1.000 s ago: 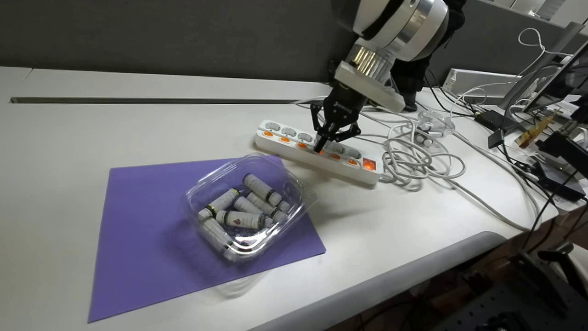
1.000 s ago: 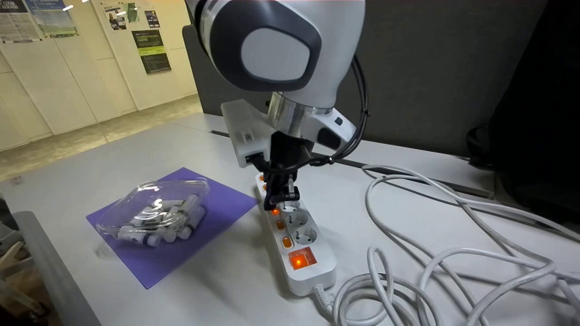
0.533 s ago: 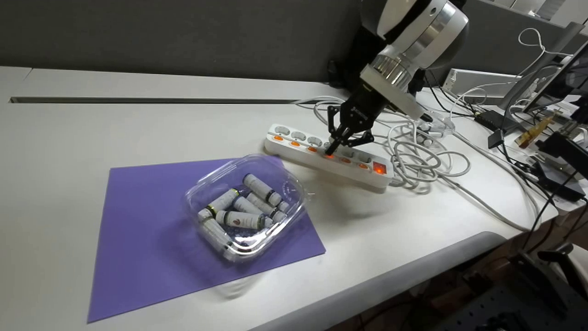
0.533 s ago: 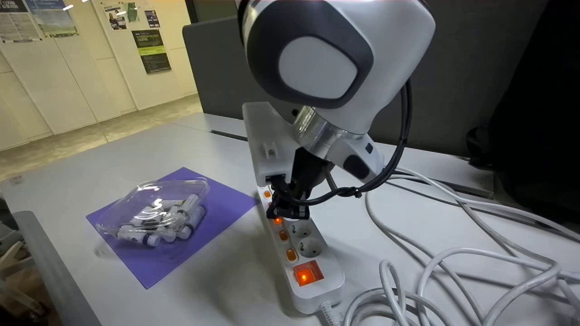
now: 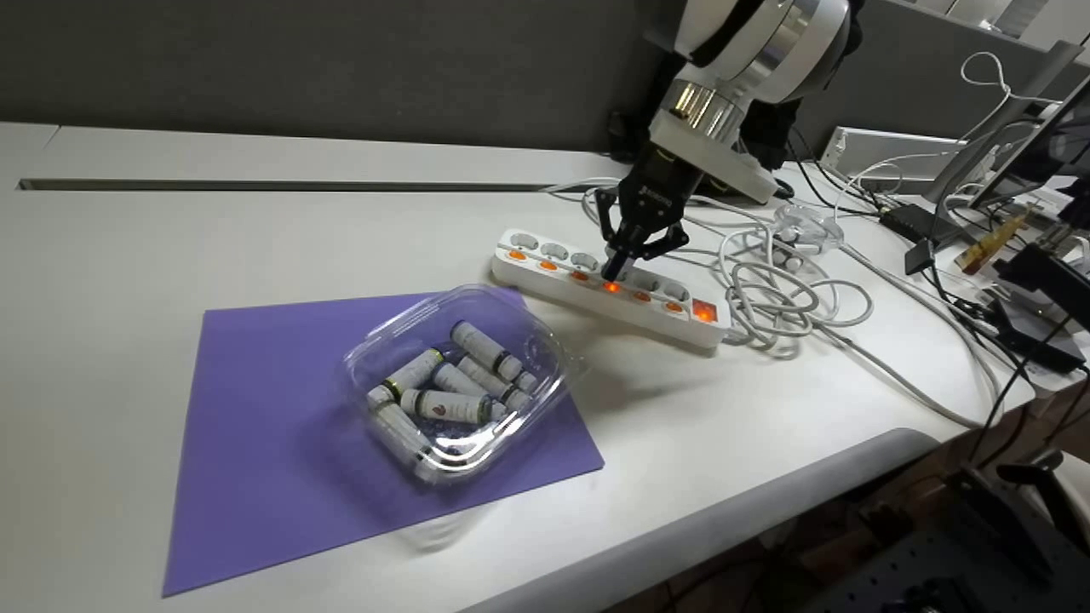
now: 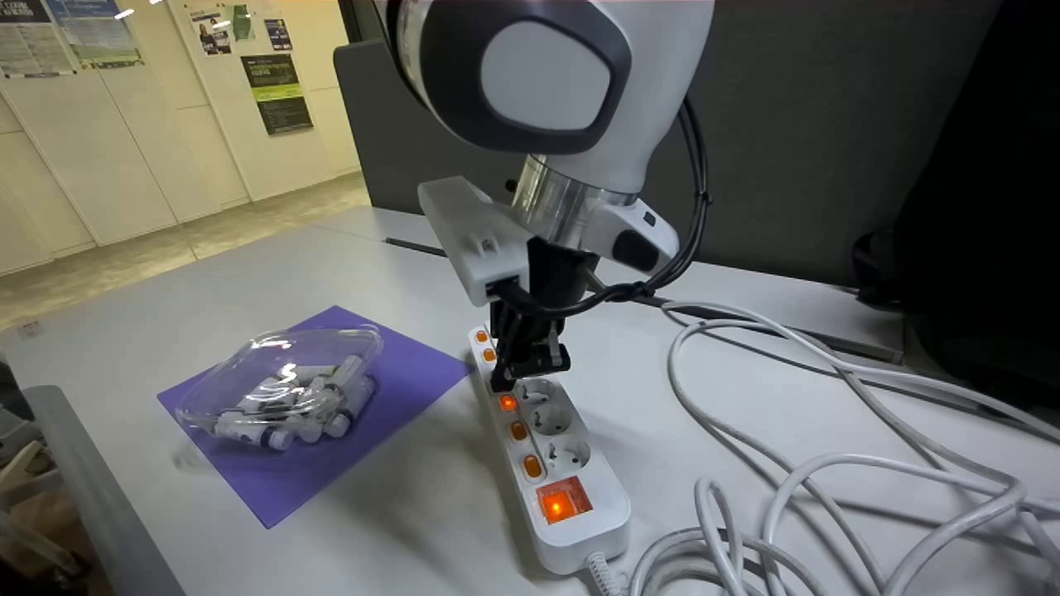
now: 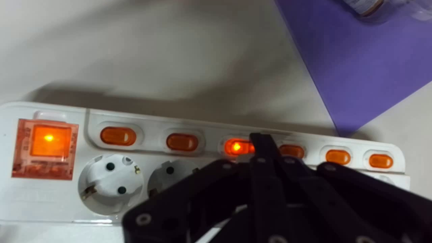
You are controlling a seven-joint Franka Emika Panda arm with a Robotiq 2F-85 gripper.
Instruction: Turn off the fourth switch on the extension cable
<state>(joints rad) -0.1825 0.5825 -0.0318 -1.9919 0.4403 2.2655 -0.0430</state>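
The strip point(image 5: 588, 298) lies on the white table point(image 5: 111, 366), right of centre in an exterior view, slanting down towards the right of the frame. The gripper point(image 5: 613, 271) stands tilted over the strip's middle; its fingers point(image 7: 265, 175) are together, making one narrow tip. In the wrist view that tip sits over the right end of a lit switch point(image 7: 235, 147), near the centre of the frame; from where I stand I cannot tell whether the two touch. Counted from the left end of the row in an exterior view, this is the fourth switch, and it glows brighter than the other small switches point(image 7: 118, 136), which show a duller orange. The large switch point(image 7: 50, 141), at the left of the wrist view, is also lit. The sockets point(image 7: 110, 184) run beside the switches, some hidden by the gripper. The cord point(image 6: 703, 505) leaves the strip at the large switch's end and lies in loose loops at the lower right of an exterior view. A purple mat point(image 5: 264, 443) lies left of the strip in both exterior views, bearing a clear tray point(image 5: 473, 465) of pale cylinders point(image 5: 447, 407). A dark partition point(image 5: 298, 77) stands beyond the table; posters point(image 6: 277, 95) hang at the upper left of an exterior view.
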